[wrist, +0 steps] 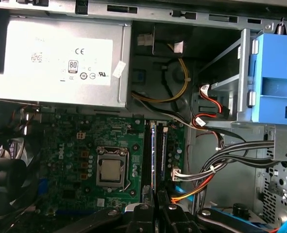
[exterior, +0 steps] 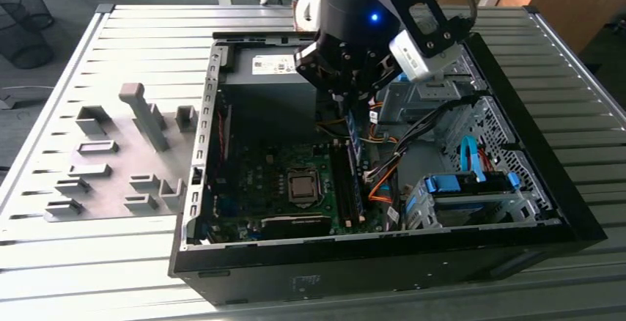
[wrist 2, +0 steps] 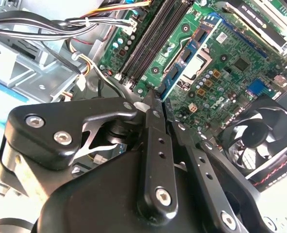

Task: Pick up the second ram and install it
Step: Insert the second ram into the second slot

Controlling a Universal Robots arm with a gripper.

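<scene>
Gripper: your gripper [exterior: 350, 100] is hanging inside the open computer case [exterior: 547, 189], its black fingers [wrist 2: 155, 145] pinched together on the top edge of the second ram.
Second ram: you are looking at a thin blue-green stick [exterior: 355, 127] standing on edge below the fingertips, running along the memory slots; in the second wrist view it is showing as a blue strip [wrist 2: 184, 60] reaching away from the fingers over the board, and in the first wrist view as a narrow blue line [wrist: 153, 155] between two dark slots.
Memory slots: the black slots [exterior: 344, 185] are lying just beside the processor socket [exterior: 302, 186] on the motherboard [exterior: 259, 182].
Cables: orange and black leads [exterior: 386, 174] are trailing near the slots, on the exterior view's right.
Power supply: the grey box [wrist: 56, 63] is sitting at the case's far end.
Drive bay: blue plastic clips [exterior: 465, 183] are sitting at the exterior view's right.
Fixture blocks: grey blocks [exterior: 108, 160] are standing on the slatted table [exterior: 88, 262], outside the case at the exterior view's left.
</scene>
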